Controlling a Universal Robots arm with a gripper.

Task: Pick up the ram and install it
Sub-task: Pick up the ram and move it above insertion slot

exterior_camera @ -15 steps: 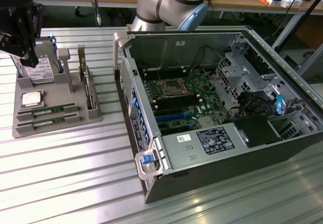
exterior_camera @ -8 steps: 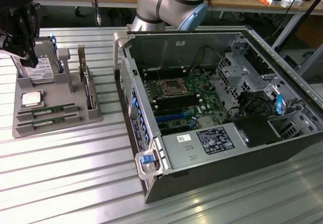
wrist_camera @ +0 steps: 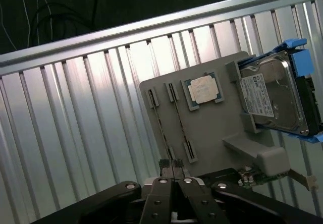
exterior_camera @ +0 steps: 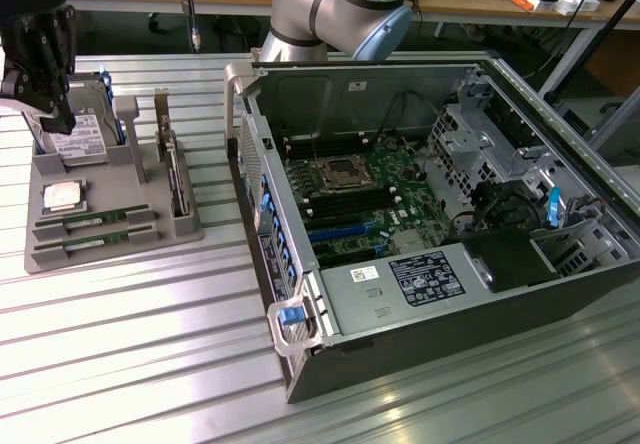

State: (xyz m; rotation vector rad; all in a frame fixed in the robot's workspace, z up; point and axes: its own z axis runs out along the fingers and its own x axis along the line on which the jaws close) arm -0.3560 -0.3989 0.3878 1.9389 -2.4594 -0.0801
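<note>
The gripper (wrist_camera: 174,178) hangs, jaws clenched on nothing, above the tray (exterior_camera: 150,214) at the exterior view's left, where the ram (exterior_camera: 95,220) lies slotted. Lowered shut, the jaws could strike the thin stick or the hard drive (exterior_camera: 85,144) beside it.

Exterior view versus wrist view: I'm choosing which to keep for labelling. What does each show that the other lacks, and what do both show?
Exterior view: the open computer case, its motherboard and the robot arm.
Wrist view: the fingers closed together seen from behind, and cables in the dark past the table's edge.
Both: the gripper above the grey tray on the ribbed metal table. The tray holds two ram sticks, the processor chip and the hard drive.
</note>
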